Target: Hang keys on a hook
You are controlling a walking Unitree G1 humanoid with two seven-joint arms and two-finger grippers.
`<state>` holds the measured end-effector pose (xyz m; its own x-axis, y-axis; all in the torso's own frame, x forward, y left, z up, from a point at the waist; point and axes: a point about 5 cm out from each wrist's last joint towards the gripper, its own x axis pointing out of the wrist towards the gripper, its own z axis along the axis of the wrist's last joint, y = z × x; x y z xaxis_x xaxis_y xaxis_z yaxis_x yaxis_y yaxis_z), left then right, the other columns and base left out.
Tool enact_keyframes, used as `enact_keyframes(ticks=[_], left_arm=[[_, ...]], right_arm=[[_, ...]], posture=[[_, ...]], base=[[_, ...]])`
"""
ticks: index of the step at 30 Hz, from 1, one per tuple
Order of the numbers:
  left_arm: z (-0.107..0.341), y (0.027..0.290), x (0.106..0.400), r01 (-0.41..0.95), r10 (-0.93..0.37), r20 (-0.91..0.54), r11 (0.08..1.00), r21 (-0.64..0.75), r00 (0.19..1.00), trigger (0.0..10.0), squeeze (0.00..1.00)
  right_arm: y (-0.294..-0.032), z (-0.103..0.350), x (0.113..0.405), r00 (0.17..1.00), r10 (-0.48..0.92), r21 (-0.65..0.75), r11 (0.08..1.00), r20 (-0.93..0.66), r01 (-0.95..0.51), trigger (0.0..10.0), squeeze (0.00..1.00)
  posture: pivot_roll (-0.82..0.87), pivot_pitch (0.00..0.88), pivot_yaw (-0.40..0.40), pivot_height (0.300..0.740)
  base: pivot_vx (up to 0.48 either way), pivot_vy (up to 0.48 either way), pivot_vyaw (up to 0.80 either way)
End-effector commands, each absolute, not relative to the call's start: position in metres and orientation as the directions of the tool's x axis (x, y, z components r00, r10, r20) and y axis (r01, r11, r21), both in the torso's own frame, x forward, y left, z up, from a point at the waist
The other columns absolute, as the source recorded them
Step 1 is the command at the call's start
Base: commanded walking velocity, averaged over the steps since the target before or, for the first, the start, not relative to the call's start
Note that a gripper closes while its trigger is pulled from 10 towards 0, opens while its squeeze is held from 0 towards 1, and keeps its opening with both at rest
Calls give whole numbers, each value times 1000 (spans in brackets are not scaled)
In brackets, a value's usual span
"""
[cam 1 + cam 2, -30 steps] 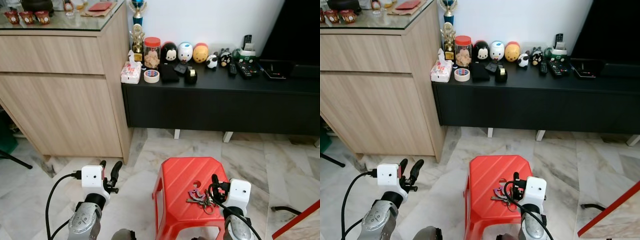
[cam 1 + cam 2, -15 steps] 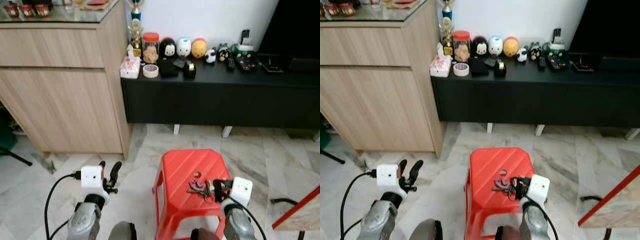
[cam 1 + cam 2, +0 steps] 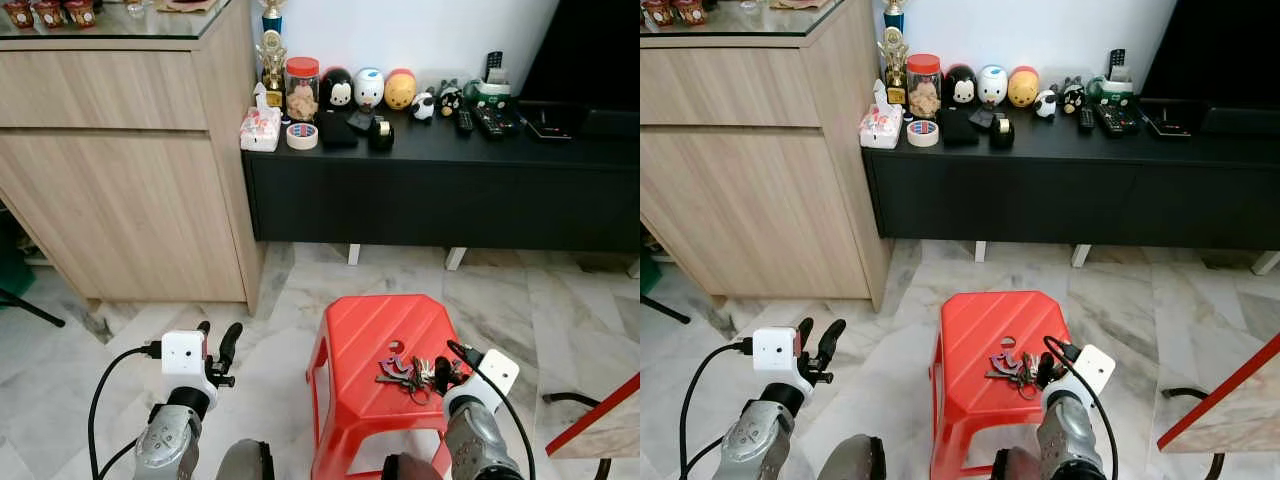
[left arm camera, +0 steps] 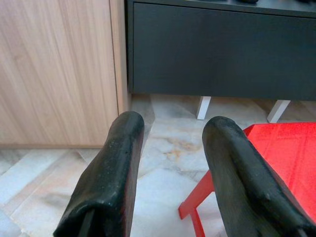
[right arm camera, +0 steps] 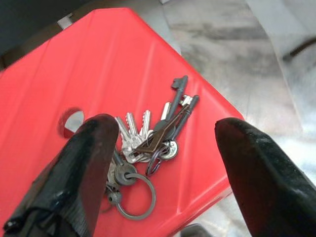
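The right gripper has come down over the stool since a second ago, its wrist now turned so the camera block sits lower right of the keys in the left eye view; that puts the bunch between its fingers, which stand wide apart and clamp on nothing; I judge this the reach just ahead of the grasp, with pickup not yet done and no hook found so far.

The keys lie flat on the stool's red top, near its round hole, at lower centre of the head views; in the right wrist view the ring and blades fan out at mid-frame, one finger seeming to overlap the ring's edge, though whether it touches is hard to tell.

Against the earlier frames the whole scene has shifted, so the head has moved; the keys look unmoved on the stool.

The left gripper stays at lower left, fingers apart, idle over the marble floor beside the wooden cabinet.
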<state>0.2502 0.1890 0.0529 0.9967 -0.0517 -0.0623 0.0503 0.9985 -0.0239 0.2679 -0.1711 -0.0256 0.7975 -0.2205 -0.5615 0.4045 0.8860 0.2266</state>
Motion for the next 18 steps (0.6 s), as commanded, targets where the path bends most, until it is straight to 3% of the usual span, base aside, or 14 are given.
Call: enact_keyframes(ticks=[1,3,7,18], left_arm=[[52,188,251,52,-53,-69,998,-22,996,10000,0],[52,188,250,47,-48,-68,999,-23,996,10000,0],[50,184,249,52,-54,-70,998,-29,996,10000,0],[50,185,247,42,-44,-71,999,-28,996,10000,0]], right_arm=[[-171,-20,272,833,-200,145,938,-516,315,10000,0],[-166,-18,275,857,-152,84,972,-493,221,10000,0],[-164,-20,273,857,-152,122,963,-493,241,10000,0],[-159,-20,272,856,-140,216,936,-497,279,10000,0]], posture=[[70,28,-51,622],[62,23,-52,617],[63,23,-54,587],[65,30,-59,587]], base=[[0,0,0],[0,0,0],[0,0,0],[0,0,0]])
